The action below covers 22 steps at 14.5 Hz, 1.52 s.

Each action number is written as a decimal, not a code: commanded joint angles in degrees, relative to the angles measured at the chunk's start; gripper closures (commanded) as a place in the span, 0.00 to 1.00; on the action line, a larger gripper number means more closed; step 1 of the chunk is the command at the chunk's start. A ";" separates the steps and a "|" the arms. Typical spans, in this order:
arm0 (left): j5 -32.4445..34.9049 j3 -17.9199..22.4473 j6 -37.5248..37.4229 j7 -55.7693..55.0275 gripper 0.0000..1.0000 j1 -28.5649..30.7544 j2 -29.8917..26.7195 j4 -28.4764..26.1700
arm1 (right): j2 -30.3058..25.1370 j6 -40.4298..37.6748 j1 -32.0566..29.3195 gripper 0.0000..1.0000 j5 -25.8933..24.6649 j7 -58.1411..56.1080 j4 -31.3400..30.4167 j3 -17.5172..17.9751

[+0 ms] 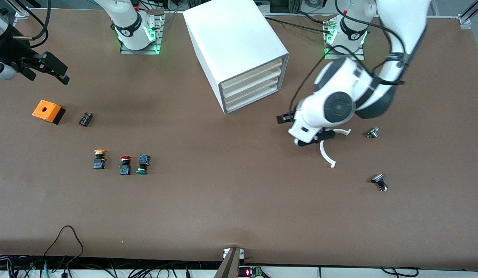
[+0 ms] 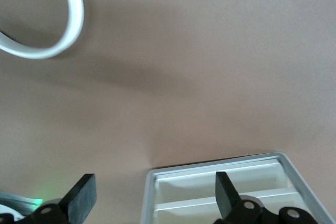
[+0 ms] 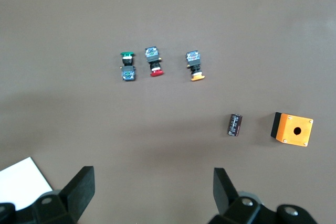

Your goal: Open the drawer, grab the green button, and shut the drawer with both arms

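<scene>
While all four drawers sit shut, right pincer (image 1: 46, 69) hangs fingers wide over the surface (image 1: 239, 200) at the right arm's end, holding nothing. Button (image 1: 142, 164), green cap, black body, blue base, lies on its side, well apart from it, beside the red button (image 1: 125, 165). Drawer (image 1: 254, 101), cream, lowest in the cabinet (image 1: 231, 42), is near left pincer (image 1: 300, 129), fingers wide, holding nothing.

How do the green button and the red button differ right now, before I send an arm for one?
The green button has a green cap; the red button has a red one. The green button's cap points toward the front camera, the red button's away from it, so they lie head to tail. The green cap looks wider and flatter. Both lie side by side on the table, each with a black body and blue base.
</scene>
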 commanded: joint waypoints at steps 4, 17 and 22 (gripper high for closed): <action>12.13 -0.45 -12.88 15.35 0.00 3.30 -2.28 9.19 | -0.91 0.12 -1.37 0.00 -0.11 -0.02 -0.43 -0.28; 1.78 28.81 2.64 50.80 0.00 -0.83 -29.16 -8.27 | 8.67 -2.07 0.03 0.00 -0.63 -1.16 11.26 -0.46; 2.40 31.63 -1.21 50.45 0.00 -4.26 -32.60 -10.56 | 8.32 -3.48 0.03 0.00 -0.72 -2.57 11.44 -0.72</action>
